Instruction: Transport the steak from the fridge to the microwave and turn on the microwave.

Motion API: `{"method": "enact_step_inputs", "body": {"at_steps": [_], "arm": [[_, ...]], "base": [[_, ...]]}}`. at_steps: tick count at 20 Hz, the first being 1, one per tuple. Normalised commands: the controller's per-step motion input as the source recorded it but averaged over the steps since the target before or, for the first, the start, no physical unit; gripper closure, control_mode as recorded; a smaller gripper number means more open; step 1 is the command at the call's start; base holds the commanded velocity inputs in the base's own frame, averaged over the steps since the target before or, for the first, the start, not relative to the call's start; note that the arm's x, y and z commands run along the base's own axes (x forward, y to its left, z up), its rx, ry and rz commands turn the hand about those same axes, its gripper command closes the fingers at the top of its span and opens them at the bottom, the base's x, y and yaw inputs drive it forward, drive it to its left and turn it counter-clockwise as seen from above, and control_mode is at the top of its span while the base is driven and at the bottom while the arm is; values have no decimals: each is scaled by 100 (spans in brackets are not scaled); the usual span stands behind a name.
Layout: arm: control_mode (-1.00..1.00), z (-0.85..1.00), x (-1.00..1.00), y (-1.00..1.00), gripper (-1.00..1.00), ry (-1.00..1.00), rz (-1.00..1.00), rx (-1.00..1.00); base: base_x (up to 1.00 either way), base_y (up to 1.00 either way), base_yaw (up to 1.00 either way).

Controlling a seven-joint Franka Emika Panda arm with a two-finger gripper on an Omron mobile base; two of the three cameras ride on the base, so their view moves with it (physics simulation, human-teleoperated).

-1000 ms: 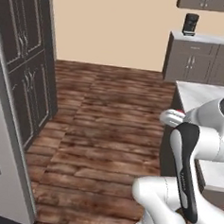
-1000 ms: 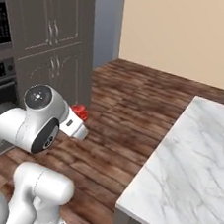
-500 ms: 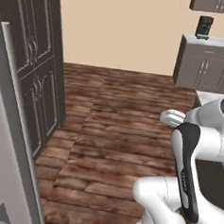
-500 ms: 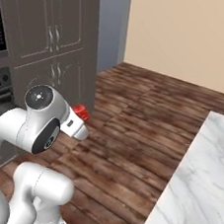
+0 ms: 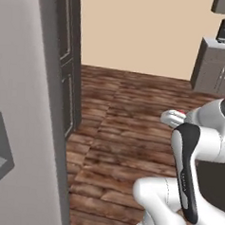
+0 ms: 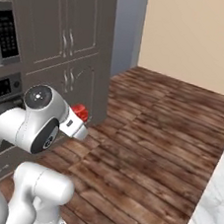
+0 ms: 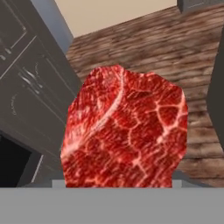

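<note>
Hand view: the marbled dark-red slab of steak (image 7: 124, 131) is seen clamped in the two-finger claw (image 7: 118, 183), standing directly ahead of it. A slip onto the brown plank floor (image 7: 175, 39) beyond could be caused by a jolt while the base drives.

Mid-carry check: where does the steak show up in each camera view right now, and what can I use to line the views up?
Left base view: steak, a small red bit at the arm's front end, right of centre.
Right base view: steak, red lump left of centre.
Hand view: steak, large, centre.
Shared landmark: the wooden floor.
</note>
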Motion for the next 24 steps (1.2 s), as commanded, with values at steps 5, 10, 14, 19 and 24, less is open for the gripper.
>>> {"method": "enact_step_inputs", "body": {"at_steps": [5,10,14,19,24], "arm": [[100,0,0,0,100,0,0,0],[100,0,0,0,100,0,0,0],[100,0,0,0,100,0,0,0],[100,0,0,0,100,0,0,0],[100,0,0,0,100,0,0,0]], "base": [[26,2,22],[23,0,27],[40,0,29],[48,0,28],[59,0,26]]}}
